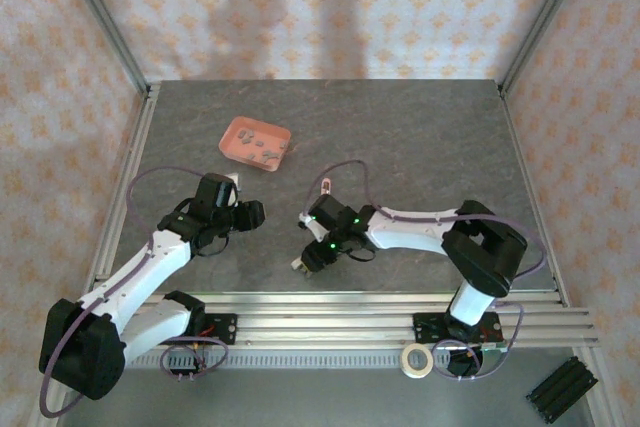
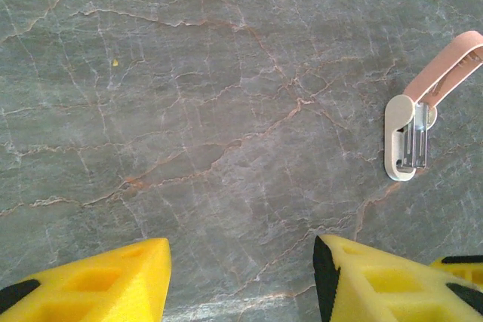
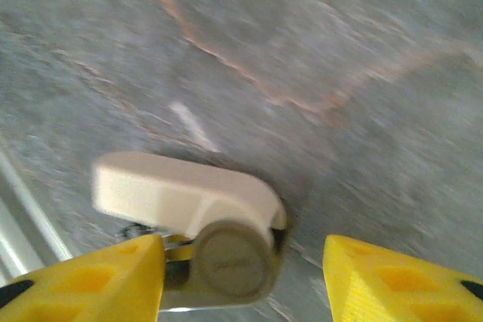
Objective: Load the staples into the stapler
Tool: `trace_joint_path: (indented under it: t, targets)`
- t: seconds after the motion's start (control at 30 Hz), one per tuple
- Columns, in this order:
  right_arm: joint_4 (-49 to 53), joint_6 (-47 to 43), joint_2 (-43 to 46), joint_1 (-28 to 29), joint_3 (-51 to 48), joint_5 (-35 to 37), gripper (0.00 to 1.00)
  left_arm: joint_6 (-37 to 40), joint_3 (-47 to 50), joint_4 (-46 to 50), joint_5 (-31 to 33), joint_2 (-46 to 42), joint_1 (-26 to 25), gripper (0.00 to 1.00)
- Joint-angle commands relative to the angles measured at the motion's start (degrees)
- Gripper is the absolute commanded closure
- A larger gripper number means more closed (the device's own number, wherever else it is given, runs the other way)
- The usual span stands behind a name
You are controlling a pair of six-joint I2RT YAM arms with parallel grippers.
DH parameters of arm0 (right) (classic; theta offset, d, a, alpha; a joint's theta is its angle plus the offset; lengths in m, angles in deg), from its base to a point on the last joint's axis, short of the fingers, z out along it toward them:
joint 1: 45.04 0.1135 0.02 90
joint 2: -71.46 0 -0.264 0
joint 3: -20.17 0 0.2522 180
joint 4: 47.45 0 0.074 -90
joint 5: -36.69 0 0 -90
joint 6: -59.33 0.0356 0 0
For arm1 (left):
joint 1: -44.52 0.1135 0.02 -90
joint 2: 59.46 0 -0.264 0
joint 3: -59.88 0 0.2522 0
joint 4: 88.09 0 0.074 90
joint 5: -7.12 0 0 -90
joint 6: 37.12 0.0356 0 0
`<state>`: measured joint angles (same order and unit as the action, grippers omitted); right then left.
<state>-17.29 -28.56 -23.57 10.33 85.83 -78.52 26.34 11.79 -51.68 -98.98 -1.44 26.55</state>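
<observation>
Gripping nothing, part-open: left fingers (image 2: 83, 284) over open worktop (image 2: 189, 111), stapler (image 2: 411, 130) at two o'clock; right fingers (image 3: 83, 280) by six-o'clock edge (image 1: 330, 294).

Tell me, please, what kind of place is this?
Probably a robot test booth: left arm and right arm bolted to metal rails at a grey table, inside patterned cloth walls on a metal frame.
</observation>
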Motion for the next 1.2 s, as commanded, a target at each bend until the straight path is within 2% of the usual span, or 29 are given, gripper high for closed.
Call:
trace_joint_path:
  t: [0.0,0.2,0.3,0.5,0.77,0.97,1.17]
  targets:
    - [1.07,-0.95,4.97,-0.74,-1.21,3.6,0.37,1.02,0.22,-1.11,-0.16,0.16,0.49,0.46]
    - [4.53,-4.35,8.13,-0.57,-0.19,8.56,0.31,1.14,0.14,-0.98,-0.11,0.21,0.49,0.46]
    - [6.35,-6.78,8.46,1.75,1.12,10.9,0.31,0.75,0.38,-0.64,1.15,-0.51,0.49,0.46]
    - [11.55,-14.86,4.24,7.91,6.3,14.94,0.27,-1.34,1.58,-0.85,3.2,-2.7,1.5,0.45]
    - [13.53,-23.18,-2.68,10.65,11.48,13.11,0.27,-3.05,3.07,-1.43,0.67,-4.5,5.51,0.45]
    - [13.04,-24.41,-6.44,10.93,13.7,13.56,0.31,-3.75,5.05,-3.01,-2.39,-6.9,9.14,0.45]
    - [13.14,-23.36,-9.26,10.94,14.37,18.65,0.43,-3.78,5.49,-3.71,-3.32,-6.8,9.78,0.45]
